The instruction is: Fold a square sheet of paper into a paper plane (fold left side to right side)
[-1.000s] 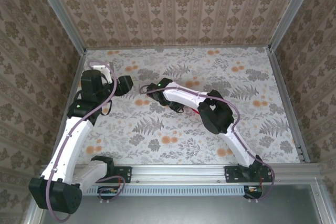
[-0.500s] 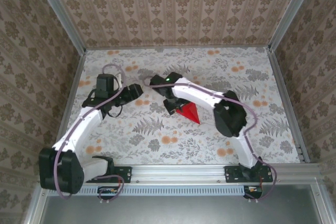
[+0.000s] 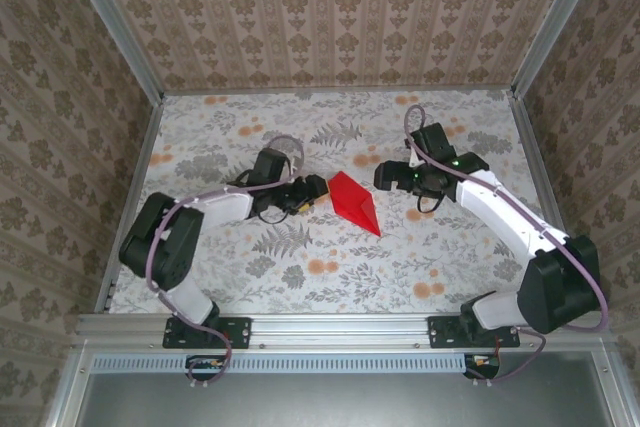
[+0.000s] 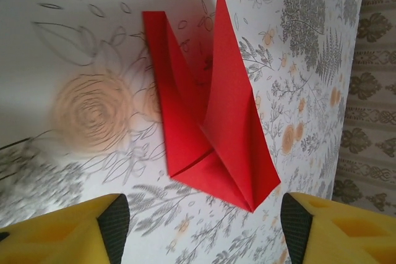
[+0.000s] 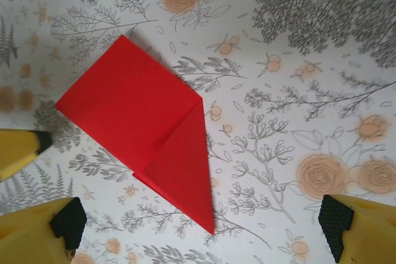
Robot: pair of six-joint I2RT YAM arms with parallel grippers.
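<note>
The paper (image 3: 352,201) lies loose on the tabletop (image 3: 300,267). Left jaws and right jaws flank it, open, empty, likely before creasing.

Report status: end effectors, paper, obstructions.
Left end effector open, empty. Right end effector open, empty. Pointed bright red folded paper lies between them on floral table. Nothing in the way.

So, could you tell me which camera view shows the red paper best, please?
The right wrist view: the red paper lies whole, large and sharp, creases plain. The left wrist view shows it close but slanted, one flap raised; the top view shows it small.
</note>
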